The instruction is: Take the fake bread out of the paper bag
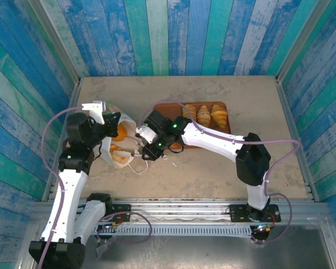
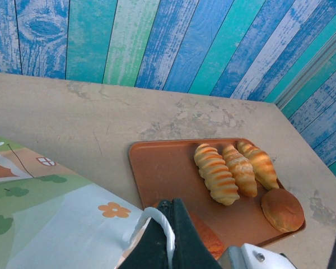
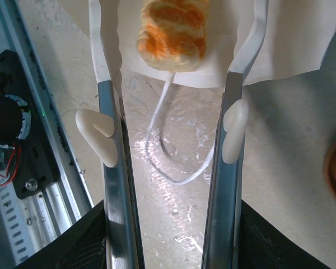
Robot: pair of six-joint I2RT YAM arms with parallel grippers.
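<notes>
steel fingers (image 3: 113,168) of your right gripper (image 3: 178,22) stand apart at the mouth of the paper bag (image 1: 107,154), a braided piece of fake bread (image 3: 171,31) between the tips, touching neither. your left gripper (image 2: 171,204) is clamped shut on the bag's rim by a loop handle (image 2: 167,235). more bread (image 1: 120,132) sits inside the bag. three croissants (image 2: 215,174) and a round bun (image 2: 283,209) lie on the brown tray (image 2: 162,174) just beside the bag.

Place: I'm running a staged robot test cell.
Walls: blue-green painted plank panels (image 1: 173,33) box in my beige table (image 1: 252,95) at 9, 12 and 3 o'clock.
Mounting: a bare aluminium rail (image 1: 179,210) runs along 6 o'clock.
</notes>
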